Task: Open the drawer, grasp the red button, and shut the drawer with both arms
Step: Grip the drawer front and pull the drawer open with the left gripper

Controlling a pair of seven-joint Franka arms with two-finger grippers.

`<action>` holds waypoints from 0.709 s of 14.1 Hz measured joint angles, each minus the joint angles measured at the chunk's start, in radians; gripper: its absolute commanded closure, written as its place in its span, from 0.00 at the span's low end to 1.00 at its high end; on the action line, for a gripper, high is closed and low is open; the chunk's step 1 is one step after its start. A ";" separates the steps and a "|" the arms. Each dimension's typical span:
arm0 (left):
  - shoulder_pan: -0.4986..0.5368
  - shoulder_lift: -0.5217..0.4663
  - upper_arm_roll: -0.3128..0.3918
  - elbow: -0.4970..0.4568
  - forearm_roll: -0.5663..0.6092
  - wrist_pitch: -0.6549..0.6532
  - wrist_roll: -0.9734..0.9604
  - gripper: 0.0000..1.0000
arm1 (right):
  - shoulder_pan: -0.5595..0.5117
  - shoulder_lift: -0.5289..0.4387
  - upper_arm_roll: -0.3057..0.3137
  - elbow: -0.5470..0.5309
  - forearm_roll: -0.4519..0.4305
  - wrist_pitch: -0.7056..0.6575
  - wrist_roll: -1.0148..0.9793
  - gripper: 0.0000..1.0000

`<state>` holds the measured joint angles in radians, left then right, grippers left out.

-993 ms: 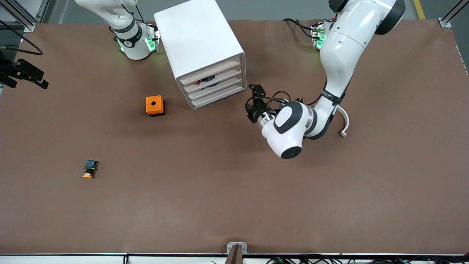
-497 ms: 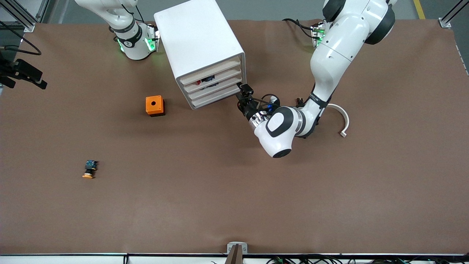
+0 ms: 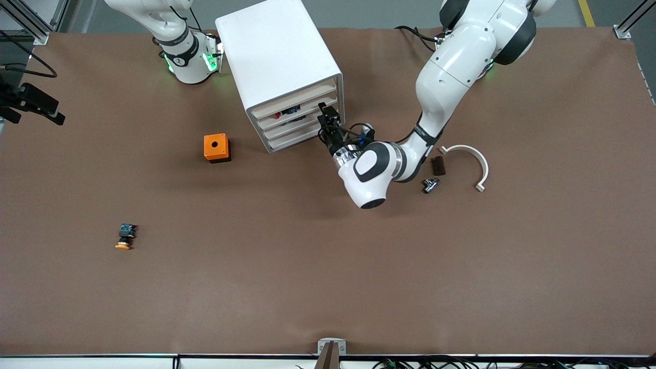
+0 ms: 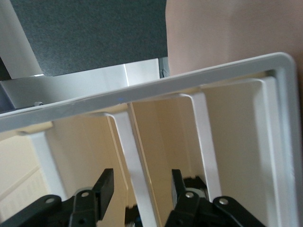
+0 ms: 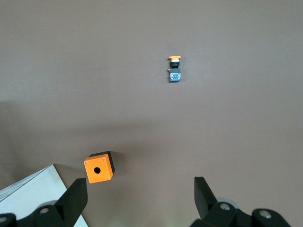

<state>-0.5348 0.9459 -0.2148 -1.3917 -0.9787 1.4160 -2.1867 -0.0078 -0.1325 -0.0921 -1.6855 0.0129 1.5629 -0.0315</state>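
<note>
The white cabinet (image 3: 277, 56) stands near the robots' bases, with four shallow drawers stacked in its front. All drawers look pushed in. A bit of red and blue (image 3: 285, 112) shows in the gap over the second drawer (image 3: 300, 114); I cannot tell if it is the button. My left gripper (image 3: 325, 114) is at the drawer fronts, at the end toward the left arm. In the left wrist view it (image 4: 141, 189) is open, its fingers (image 4: 105, 187) on either side of a white drawer lip (image 4: 137, 165). My right gripper (image 5: 139, 189) is open and empty, high over the table.
An orange box with a hole (image 3: 217, 147) sits beside the cabinet, also in the right wrist view (image 5: 98, 168). An orange-yellow capped button (image 3: 124, 237) lies nearer the front camera. A white curved piece (image 3: 482, 159), a dark block (image 3: 437, 165) and a small metal part (image 3: 429, 184) lie by the left arm.
My left arm has swung toward the cabinet and its gripper has reached the drawer fronts. The dark block and metal part by the arm have come into view.
</note>
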 measured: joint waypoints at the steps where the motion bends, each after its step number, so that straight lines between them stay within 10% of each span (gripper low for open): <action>1: -0.015 0.001 0.000 -0.006 0.000 0.000 -0.016 0.69 | 0.000 0.001 0.000 0.000 0.000 0.000 0.000 0.00; 10: -0.015 0.001 -0.001 -0.023 -0.024 -0.010 -0.085 0.90 | 0.000 0.012 0.000 0.000 0.000 0.000 0.000 0.00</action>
<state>-0.5496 0.9466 -0.2154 -1.4143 -1.0025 1.4060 -2.2718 -0.0078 -0.1203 -0.0922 -1.6857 0.0128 1.5629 -0.0313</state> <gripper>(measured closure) 0.885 0.000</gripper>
